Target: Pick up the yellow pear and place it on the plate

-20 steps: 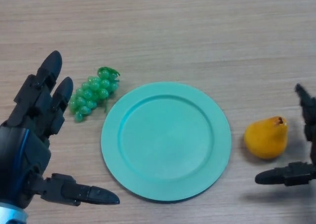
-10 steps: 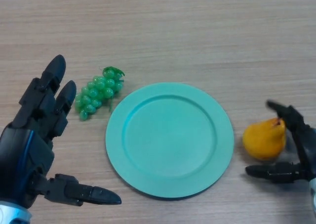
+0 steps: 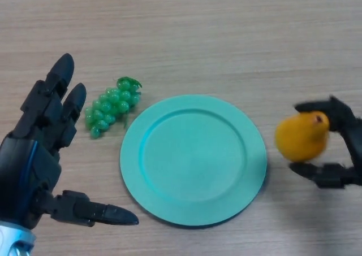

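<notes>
From the head view we look down on a pale wood-grain counter [image 3: 215,30], with a round teal plate [image 3: 193,159] lying flat near its middle; we take the plate as our landmark. Just to the right of the plate, apart from its rim, we see the yellow pear [image 3: 301,136], its stem end turned up and to the right; the right hand [image 3: 338,154] grips it, black fingers [image 3: 317,105] curled over the pear's top and the thumb [image 3: 314,172] pressed in beneath it, so that the fruit sits pinched between them; a soft shadow falls on the counter below the pear, but we cannot tell from this view whether the fruit is clear of the surface or resting on it. The pear is outside the plate, level with the plate's middle, and the plate itself carries nothing. To the upper left of the plate, near its rim but not touching it, a bunch of green grapes [image 3: 111,107] lies on the counter, its leafy stem end pointing up and to the right. Farther left of the plate, beyond the grapes, we see the left hand [image 3: 34,165] held open; its fingers stretch straight up and away, its thumb reaches out to the right toward the plate's lower left edge, and it holds nothing.
</notes>
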Available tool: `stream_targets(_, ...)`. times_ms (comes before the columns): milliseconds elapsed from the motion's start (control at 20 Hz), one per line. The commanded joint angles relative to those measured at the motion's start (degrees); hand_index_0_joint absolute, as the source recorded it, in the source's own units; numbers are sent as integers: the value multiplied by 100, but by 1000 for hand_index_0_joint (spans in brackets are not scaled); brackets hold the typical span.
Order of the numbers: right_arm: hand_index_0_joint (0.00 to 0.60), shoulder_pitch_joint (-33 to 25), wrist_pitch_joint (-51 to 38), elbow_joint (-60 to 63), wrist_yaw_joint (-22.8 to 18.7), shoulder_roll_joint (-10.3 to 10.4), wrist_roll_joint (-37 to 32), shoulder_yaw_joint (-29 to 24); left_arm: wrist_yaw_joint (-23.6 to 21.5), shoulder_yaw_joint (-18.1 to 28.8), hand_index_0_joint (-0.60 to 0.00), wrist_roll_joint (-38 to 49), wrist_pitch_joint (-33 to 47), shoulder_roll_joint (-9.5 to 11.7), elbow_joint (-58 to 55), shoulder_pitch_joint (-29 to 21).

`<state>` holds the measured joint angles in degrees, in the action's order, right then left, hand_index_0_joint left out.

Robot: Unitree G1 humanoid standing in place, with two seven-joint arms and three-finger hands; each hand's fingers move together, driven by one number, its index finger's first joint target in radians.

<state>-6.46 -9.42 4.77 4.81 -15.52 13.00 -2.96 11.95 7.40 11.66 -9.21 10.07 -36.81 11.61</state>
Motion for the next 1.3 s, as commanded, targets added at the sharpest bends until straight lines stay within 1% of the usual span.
stream_targets(50,600,-137,156,-901,118,201,-722,202,-19,18,0,-331,509,116,-402,-115)
stream_targets(100,600,-101,630,-1235,158,352,-997,426,-20,-82,0,-370,453,123,-451,-98)
stream_targets(200,600,-304,321,-855,-48,436,-712,916,8,-112,0,-307,300,156,-580,-108)
stream_targets(250,600,-449,138,-506,-156,447,-717,1046,19,-106,0,-304,271,159,-619,-107)
stream_targets(300,600,-642,-224,46,-335,457,-636,1143,9,-141,0,-349,274,144,-648,-94)
stream_targets(350,600,-754,-378,437,-520,460,-617,1226,-35,-213,0,-382,280,120,-662,-76)
stream_targets(400,600,-851,-423,787,-712,462,-735,1368,-97,-301,0,-419,281,108,-679,-44)
stream_targets(450,600,-875,-444,964,-805,463,-762,1507,-138,-368,0,-456,326,101,-655,-11)
stream_targets(500,600,-915,-396,1079,-844,463,-728,1632,-191,-456,0,-531,360,110,-638,3)
stream_targets(550,600,-919,-176,1044,-777,463,-835,1739,-220,-513,0,-582,441,112,-589,14)
stream_targets(600,600,-971,-82,1115,-782,464,-724,1837,-253,-564,0,-609,497,122,-553,45)
stream_targets(650,600,-991,60,1092,-729,464,-655,1893,-269,-579,0,-612,493,132,-550,57)
stream_targets(700,600,-976,163,992,-555,464,-572,1923,-285,-582,0,-618,476,146,-570,65)
stream_targets(750,500,-975,133,990,-540,464,-530,1926,-290,-581,0,-627,476,147,-575,64)
stream_targets(800,350,-976,57,981,-503,464,-430,1930,-301,-580,0,-647,482,147,-586,64)
stream_targets(850,250,-968,-12,937,-456,464,-336,1929,-316,-581,0,-677,495,148,-601,58)
stream_targets(900,100,-947,-87,801,-352,464,-197,1910,-342,-575,0,-733,530,149,-613,38)
stream_targets(950,17,-879,-50,512,-200,464,-215,1826,-352,-541,0,-747,567,154,-592,-6)
stream_targets(1000,0,-796,90,231,-56,464,-348,1722,-342,-519,0,-740,604,154,-541,-39)
stream_targets(1150,0,-627,626,-432,444,464,-1032,1413,-389,-446,0,-501,375,152,-568,-172)
stream_targets(1200,0,-524,804,-772,623,464,-1239,1224,-377,-439,0,-489,263,169,-592,-222)
stream_targets(1300,0,-295,1018,-1489,870,464,-1437,830,-323,-387,0,-459,153,186,-585,-290)
